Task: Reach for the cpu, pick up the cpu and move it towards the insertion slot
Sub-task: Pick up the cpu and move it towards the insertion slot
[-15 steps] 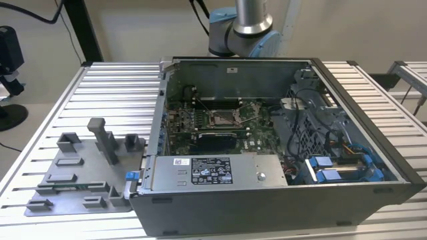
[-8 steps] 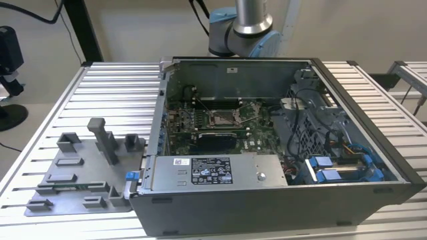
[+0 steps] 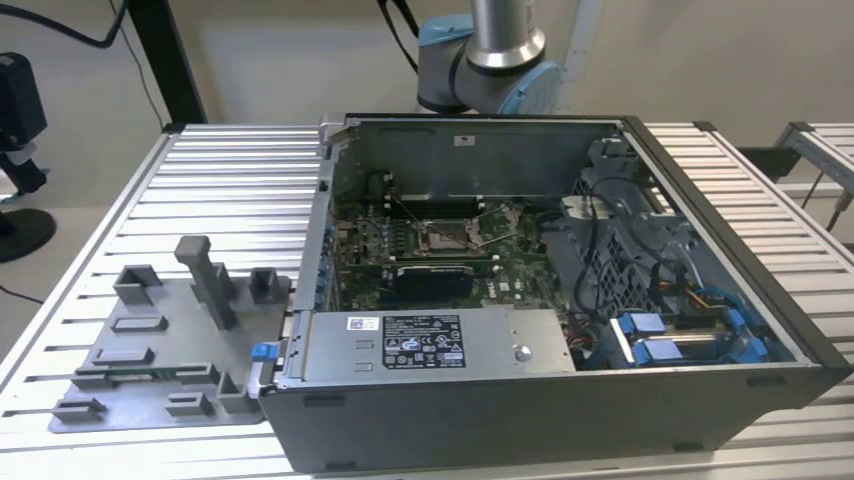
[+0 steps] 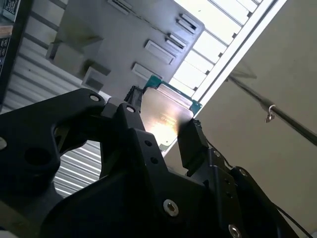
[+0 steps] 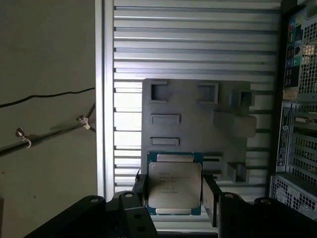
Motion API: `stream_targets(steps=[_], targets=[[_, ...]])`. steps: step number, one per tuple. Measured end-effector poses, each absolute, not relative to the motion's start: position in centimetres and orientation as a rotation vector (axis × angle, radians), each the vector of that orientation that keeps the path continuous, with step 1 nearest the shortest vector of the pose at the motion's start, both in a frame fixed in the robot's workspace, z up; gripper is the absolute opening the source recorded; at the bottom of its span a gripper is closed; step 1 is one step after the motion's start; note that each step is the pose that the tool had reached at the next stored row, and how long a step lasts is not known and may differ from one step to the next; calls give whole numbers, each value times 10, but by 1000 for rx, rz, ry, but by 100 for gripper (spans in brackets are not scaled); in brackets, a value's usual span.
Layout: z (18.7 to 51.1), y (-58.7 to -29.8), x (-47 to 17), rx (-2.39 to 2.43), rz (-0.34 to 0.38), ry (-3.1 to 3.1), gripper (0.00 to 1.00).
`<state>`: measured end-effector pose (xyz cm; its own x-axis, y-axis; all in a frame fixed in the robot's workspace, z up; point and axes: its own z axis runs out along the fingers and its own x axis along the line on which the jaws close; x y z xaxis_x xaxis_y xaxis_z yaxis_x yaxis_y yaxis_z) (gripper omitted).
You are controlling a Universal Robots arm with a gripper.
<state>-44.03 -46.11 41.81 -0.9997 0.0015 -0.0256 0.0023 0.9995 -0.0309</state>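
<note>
the cpu (image 5: pixel 174 183) has a pale silvery-beige top with a thin green edge. the gripper (image 5: pixel 175 194) is matt black. the fixture plate (image 5: pixel 198 119) is plain grey, and the table (image 5: pixel 198 39) is silver with ribbed stripes. the insertion slot (image 3: pixel 438 238) is silver-framed with a dark centre, on a green circuit board (image 3: pixel 514 262). the computer case (image 3: pixel 534 410) is dark grey with blue clips (image 3: pixel 663 348). the arm (image 3: pixel 507 30) is silver and pale blue.

Dim wrist views, glare on cpu (image 4: pixel 166 116)
</note>
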Motion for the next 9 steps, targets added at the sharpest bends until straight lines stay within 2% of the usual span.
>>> stream_targets(steps=[9], targets=[[418,-461,-440,3,-61,3116,0]])
